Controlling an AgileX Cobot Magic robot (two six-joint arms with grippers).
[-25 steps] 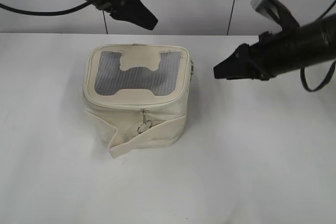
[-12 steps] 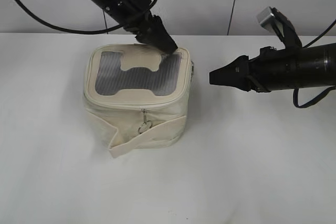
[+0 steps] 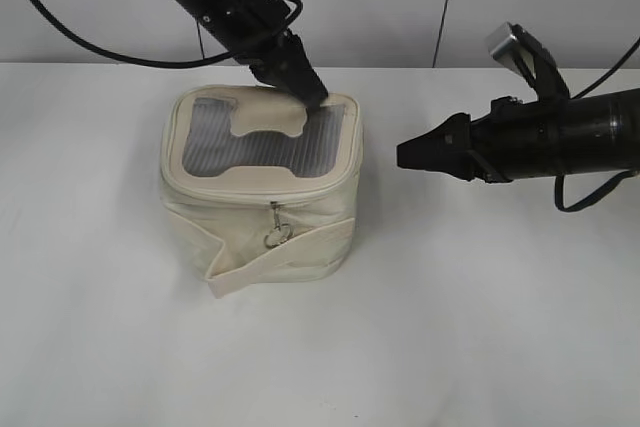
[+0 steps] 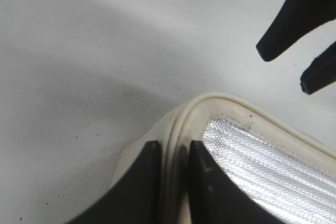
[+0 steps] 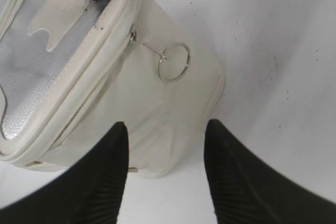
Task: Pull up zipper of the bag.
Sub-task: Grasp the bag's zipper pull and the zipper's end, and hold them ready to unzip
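The cream bag (image 3: 305,209) stands in the middle of the white table, grey mesh top up. A small silver zipper slider with a ring pull (image 3: 277,234) hangs on its front face. Another ring pull (image 5: 174,62) hangs on the side facing my right gripper. My left gripper (image 3: 314,97) is at the bag's back right top corner. In the left wrist view its jaws (image 4: 173,146) are shut on the bag's cream rim (image 4: 220,103). My right gripper (image 3: 402,155) is open and empty, apart from the bag on its left. Its fingers (image 5: 166,124) frame the bag's lower side.
The white table (image 3: 480,327) spreads around the bag. A white wall with a dark vertical seam (image 3: 446,7) rises behind. The wide cream strap (image 3: 240,275) wraps the bag's front bottom. The right gripper's fingertips (image 4: 285,69) show at the top right of the left wrist view.
My left gripper came down from above the table's far edge onto the bag's back right top corner and closed on the rim. My right gripper moved slightly left and lower.
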